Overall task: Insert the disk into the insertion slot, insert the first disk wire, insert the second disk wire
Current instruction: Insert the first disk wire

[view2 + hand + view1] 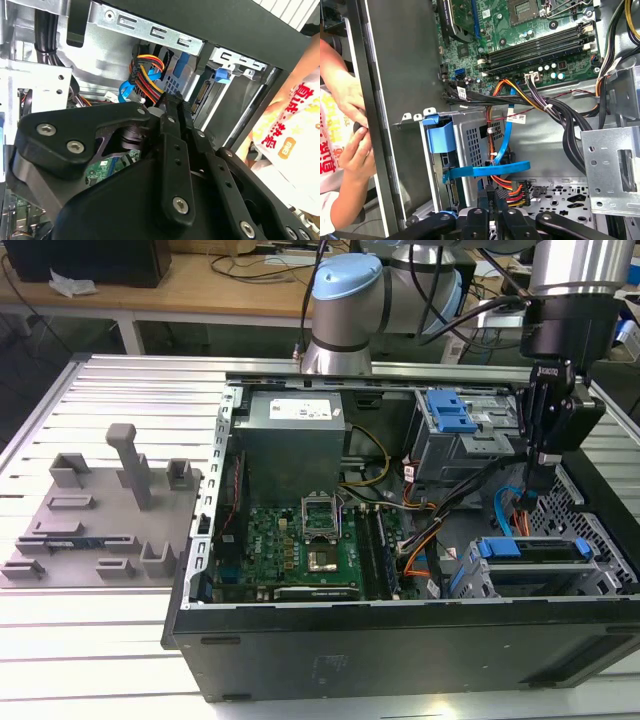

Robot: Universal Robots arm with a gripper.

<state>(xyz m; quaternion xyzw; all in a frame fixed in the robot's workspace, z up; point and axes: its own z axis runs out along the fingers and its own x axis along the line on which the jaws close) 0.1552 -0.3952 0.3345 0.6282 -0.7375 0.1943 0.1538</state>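
Note:
The disk (530, 550), in its blue carrier, sits inside the insertion slot (470, 575), a grey perforated cage at the case's front right. In the first wrist view the carrier's blue tab (440, 135) stands at the cage's (475, 145) open end. A flat blue wire (487, 170) runs to the disk's rear. My gripper (541, 483) hangs just behind the cage. Its fingers (492, 197) are closed together at the connector of a red, yellow and orange wire bundle (515, 191). The same bundle (147, 70) lies just beyond the fingertips (172, 107) in the second wrist view.
The open case holds a motherboard (300, 540), a power supply (295, 430) and a taller bay with a blue latch (450, 415). Black cable bundles (560, 120) cross beside the cage. A person's hands (350, 125) and printed shirt (292, 130) are outside the case wall. A grey fixture plate (100, 510) lies at the exterior view's left.

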